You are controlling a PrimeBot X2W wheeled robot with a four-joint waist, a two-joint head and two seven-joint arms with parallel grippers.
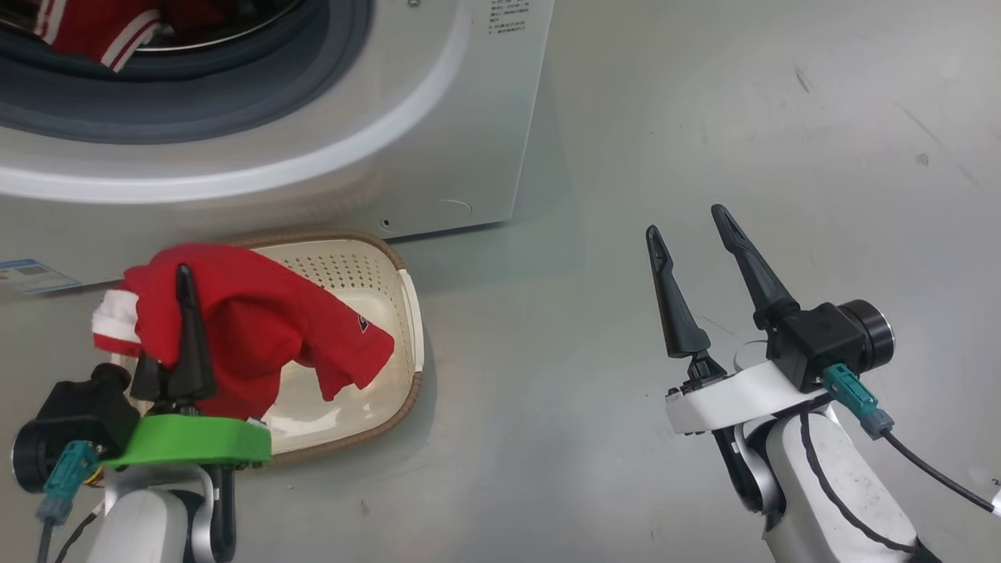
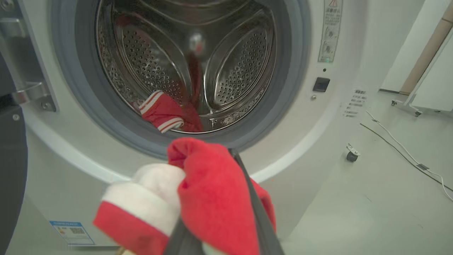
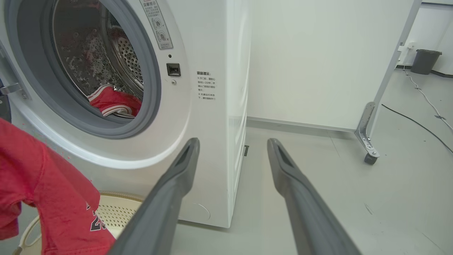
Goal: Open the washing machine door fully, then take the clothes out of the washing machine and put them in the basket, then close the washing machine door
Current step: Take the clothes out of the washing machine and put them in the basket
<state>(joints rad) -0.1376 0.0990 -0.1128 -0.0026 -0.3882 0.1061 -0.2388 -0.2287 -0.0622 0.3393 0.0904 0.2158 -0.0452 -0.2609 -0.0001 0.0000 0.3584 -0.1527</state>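
While the left pincer (image 1: 178,285) is clenched on a red garment (image 1: 258,320), the cloth hangs above the left half of the basket (image 1: 412,313), its lower folds reaching past the brown rim. That basket stands on the floor (image 1: 704,117) just in front of the washing machine (image 1: 438,117), near its right corner. Right of that corner the grey floor lies open, and the right pincer (image 1: 686,223) hovers there released, fingers spread wide, well apart from machine and basket. Further back stand a white partition (image 3: 318,53) on a caster (image 3: 370,158), thin cables (image 3: 417,124) along the floor and a dark bin (image 3: 426,60). The washing machine door (image 2: 10,170) is swung out at the hinge side. Inside the steel drum (image 2: 226,60) a second red garment (image 2: 162,113) with white striped trim lies at the front lip, beside the grey rubber ring (image 2: 85,102).
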